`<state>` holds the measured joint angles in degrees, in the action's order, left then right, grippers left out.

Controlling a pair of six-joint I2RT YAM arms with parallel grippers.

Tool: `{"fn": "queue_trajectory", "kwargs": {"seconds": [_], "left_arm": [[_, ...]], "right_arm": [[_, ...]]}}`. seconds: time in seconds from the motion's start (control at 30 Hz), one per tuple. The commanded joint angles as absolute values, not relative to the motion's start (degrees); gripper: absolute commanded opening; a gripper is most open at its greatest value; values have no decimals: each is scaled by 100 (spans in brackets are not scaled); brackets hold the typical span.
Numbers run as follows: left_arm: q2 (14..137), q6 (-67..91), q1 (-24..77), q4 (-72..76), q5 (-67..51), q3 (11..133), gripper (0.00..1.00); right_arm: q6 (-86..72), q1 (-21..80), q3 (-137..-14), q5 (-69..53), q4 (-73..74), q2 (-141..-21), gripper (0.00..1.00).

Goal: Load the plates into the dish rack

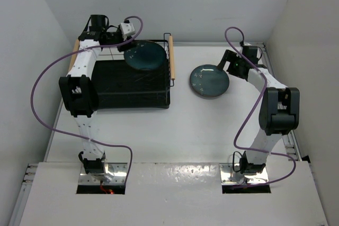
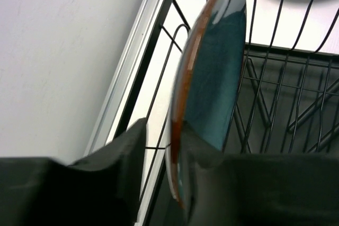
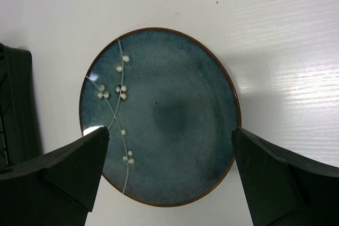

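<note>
One teal-blue plate point(image 1: 144, 56) stands on edge in the far right corner of the black wire dish rack point(image 1: 132, 96). In the left wrist view this plate point(image 2: 214, 72) sits between the fingers of my left gripper point(image 2: 172, 141). The right finger rests against its face, and a small gap separates the left finger from its brown rim. My left gripper point(image 1: 126, 44) is open. A second plate point(image 1: 209, 81) with a white blossom sprig lies flat on the table right of the rack. My right gripper point(image 3: 170, 133) hovers wide open over this plate point(image 3: 159, 115), apart from it.
The rack's wire dividers point(image 2: 275, 104) fill the space behind the standing plate. A wooden handle point(image 1: 171, 57) runs along the rack's right side, between the two plates. White walls close in behind and on both sides. The right gripper point(image 1: 228, 66) is near the far right.
</note>
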<state>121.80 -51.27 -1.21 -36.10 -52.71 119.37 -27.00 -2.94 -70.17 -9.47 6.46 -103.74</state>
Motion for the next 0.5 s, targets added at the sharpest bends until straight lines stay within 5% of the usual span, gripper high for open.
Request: {"fn": "queue_trajectory", "kwargs": {"seconds": [0.0,0.13,0.47], "left_arm": [[11830,-5353,-114,-3639,-5327,11909,37],[11830,-5213,-114,-3639,-5265,11909,60],[11830,-5159,-114,-3796,-5265,12032,79]], "right_arm": [[-2698,-334,-7058,-1002,431,-10222,99],[-2698,-334,-7075,-1028,448,-10231,99],[-2707,-325,-7119,-1063,439,-10283,99]]}}
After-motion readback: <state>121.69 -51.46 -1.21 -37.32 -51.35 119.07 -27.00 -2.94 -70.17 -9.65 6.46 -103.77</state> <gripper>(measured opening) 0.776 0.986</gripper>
